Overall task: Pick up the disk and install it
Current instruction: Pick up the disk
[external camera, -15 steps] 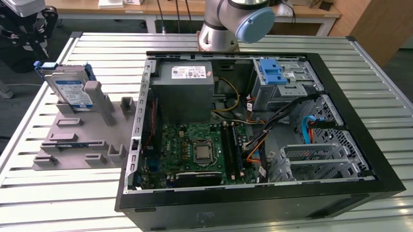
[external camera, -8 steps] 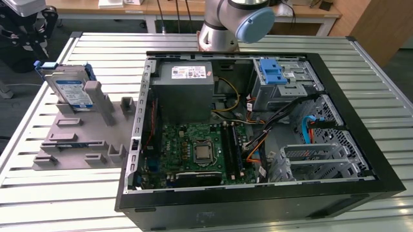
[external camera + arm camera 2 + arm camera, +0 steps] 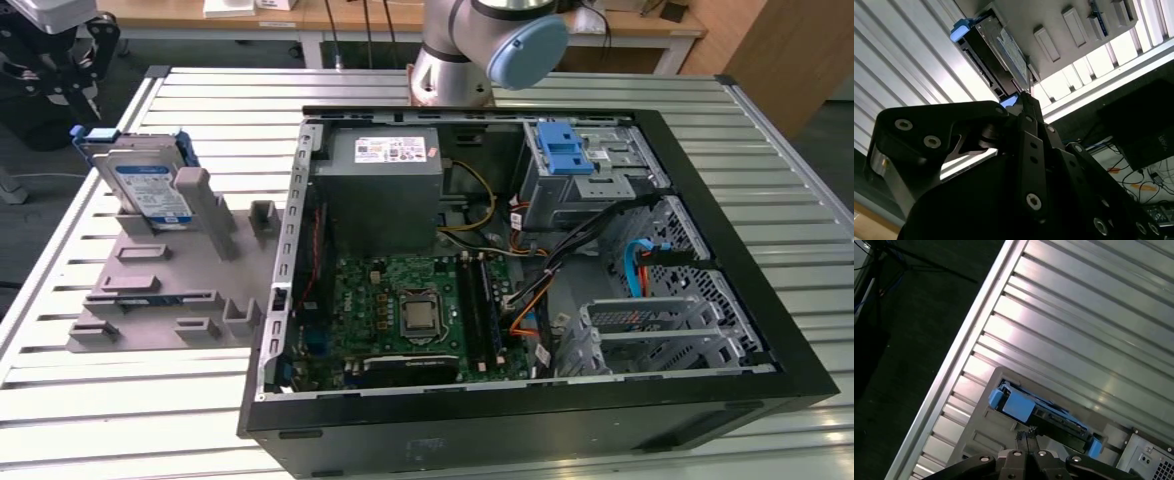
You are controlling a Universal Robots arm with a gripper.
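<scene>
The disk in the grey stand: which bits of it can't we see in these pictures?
- Exterior view: the lower end of the disk is hidden by the grey stand.
- Second wrist view: the gripper covers one end of the disk.
- First wrist view: the disk shows edge-on, so its label face cannot be seen.

1. The disk (image 3: 1046, 416) stands on edge in a grey holder (image 3: 976, 440), with its blue carrier showing at both ends.
2. The hand (image 3: 1024, 436) is close over the disk, fingertips pressed together and holding nothing.
3. The holder rests on a ribbed metal desk (image 3: 1079, 330), near the desk's edge. Beyond the edge is a dark floor (image 3: 904, 350) with cables.
4. The corner of a grey perforated case (image 3: 1149, 460) sits beside the holder.
</scene>
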